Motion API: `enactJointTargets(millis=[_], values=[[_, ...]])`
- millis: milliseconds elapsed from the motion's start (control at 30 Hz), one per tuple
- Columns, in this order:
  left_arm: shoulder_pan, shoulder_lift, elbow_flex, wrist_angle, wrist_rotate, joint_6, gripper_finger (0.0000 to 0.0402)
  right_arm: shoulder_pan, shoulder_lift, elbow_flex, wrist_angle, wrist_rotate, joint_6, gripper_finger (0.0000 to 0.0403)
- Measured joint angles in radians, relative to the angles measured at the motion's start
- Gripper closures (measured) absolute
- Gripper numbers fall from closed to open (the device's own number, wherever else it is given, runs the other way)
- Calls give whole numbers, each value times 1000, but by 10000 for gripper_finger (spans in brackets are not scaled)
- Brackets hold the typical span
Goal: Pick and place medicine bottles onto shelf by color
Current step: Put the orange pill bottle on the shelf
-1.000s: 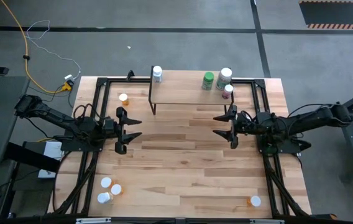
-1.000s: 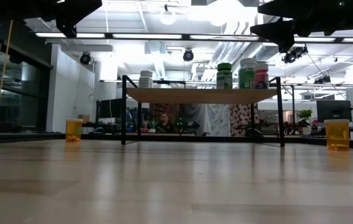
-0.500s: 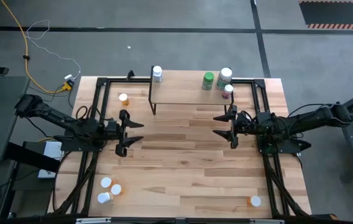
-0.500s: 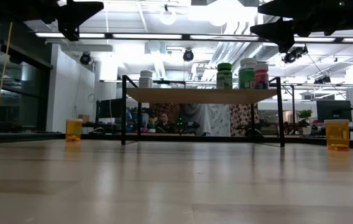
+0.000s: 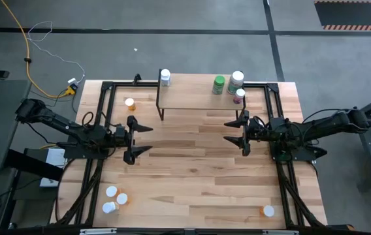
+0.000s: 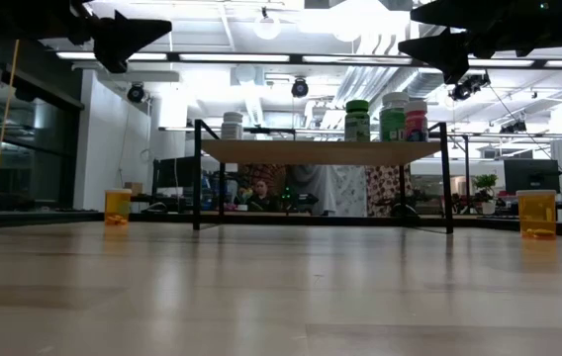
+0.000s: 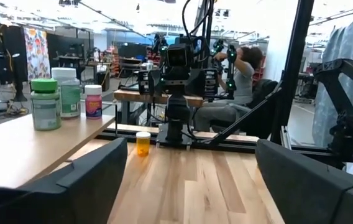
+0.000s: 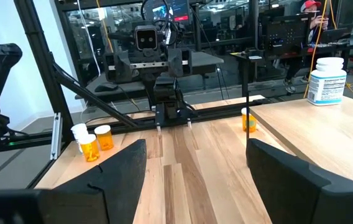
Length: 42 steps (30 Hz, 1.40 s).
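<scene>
The shelf (image 5: pixel 198 99) stands at the table's far middle. On its left end is a white medicine bottle (image 5: pixel 164 78). On its right end stand a green one (image 5: pixel 219 84), a white-capped one (image 5: pixel 236 81) and a pinkish one (image 5: pixel 240 95). An orange bottle (image 5: pixel 129 104) stands on the table left of the shelf. My left gripper (image 5: pixel 149 138) hovers open at mid-table left, pointing right, with nothing between its fingers. My right gripper (image 5: pixel 226 132) hovers open at mid-table right, pointing left, also with nothing between its fingers. Both are well above the tabletop (image 6: pixel 281 297).
Three white-capped bottles (image 5: pixel 113 199) stand together at the near left and one (image 5: pixel 268 211) at the near right. Another orange bottle (image 6: pixel 536 213) shows at the right in the low view. Black frame rails (image 5: pixel 100 117) run along both table sides. A person sits beyond the table (image 7: pixel 242 68).
My left gripper has opened wider while staying in place above the table. The right arm and all bottles have kept still.
</scene>
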Motion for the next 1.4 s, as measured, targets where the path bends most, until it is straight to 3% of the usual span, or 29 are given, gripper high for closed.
enactJointTargets(millis=[200, 467, 600, 1000, 1233, 1400], values=[[-1, 12, 67, -93, 64, -56, 46, 0, 0, 0, 0, 0, 0, 136], [-96, 59, 351, -817, 74, -336, 46, 0, 0, 0, -8, 0, 0, 136], [-201, 135, 456, -1043, 98, -518, 46, 0, 0, 0, -8, 0, 0, 136], [-540, 477, 665, -1302, 119, -939, 46, 0, 0, 0, -18, 0, 0, 136], [-656, 696, 847, -1598, 117, -1042, 46, 0, 0, 1, -30, 0, 24, 136], [-695, 780, 885, -1618, 146, -1052, 46, 0, 0, 1, -36, 0, 24, 136]])
